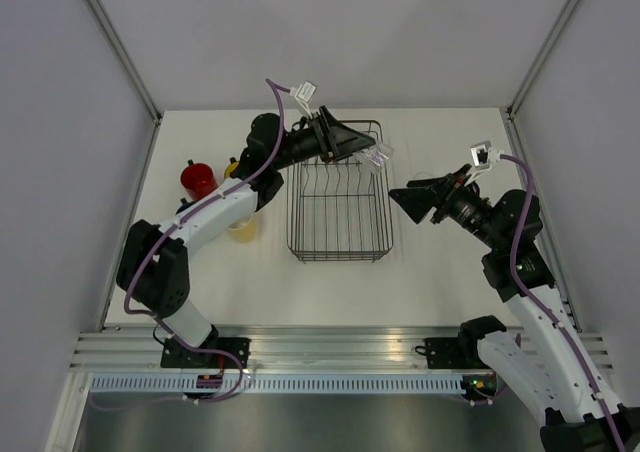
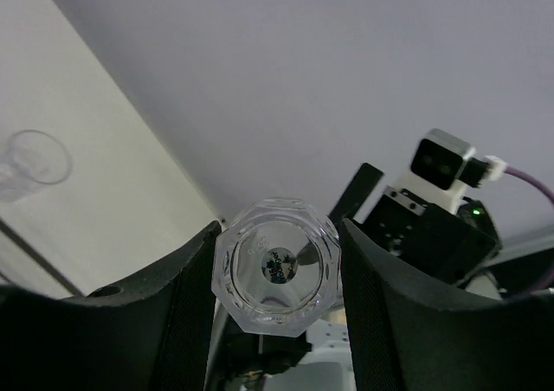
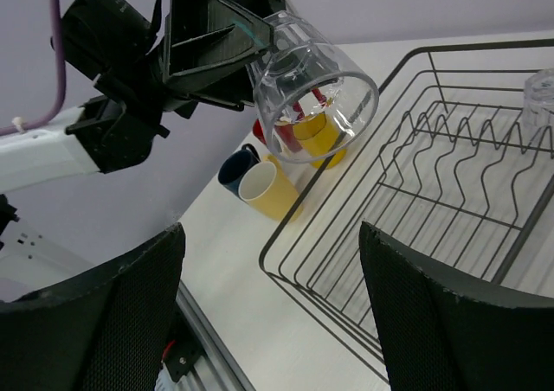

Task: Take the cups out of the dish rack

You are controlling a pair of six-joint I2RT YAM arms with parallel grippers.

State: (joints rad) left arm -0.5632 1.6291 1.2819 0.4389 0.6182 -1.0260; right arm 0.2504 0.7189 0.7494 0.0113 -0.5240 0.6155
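My left gripper [image 1: 366, 149] is shut on a clear glass tumbler [image 1: 379, 157] and holds it tilted in the air over the far right part of the dish rack [image 1: 340, 234]. In the left wrist view the tumbler's base [image 2: 277, 266] sits between my black fingers [image 2: 186, 304]. In the right wrist view the tumbler [image 3: 313, 88] hangs above the rack [image 3: 346, 235]. A second tumbler [image 3: 538, 97] stands at the rack's far end. My right gripper [image 1: 413, 200] is open and empty, right of the rack. The red mug [image 1: 197, 179], the orange-yellow mug [image 1: 232, 166] and the cream mug [image 1: 242, 230] stand on the table left of the rack.
The dark blue mug [image 3: 234, 168] stands beside the cream mug [image 3: 275, 192], mostly hidden under my left arm from above. Grey walls close in the white table [image 1: 440, 272] on three sides. A metal rail [image 1: 330, 347] runs along the near edge.
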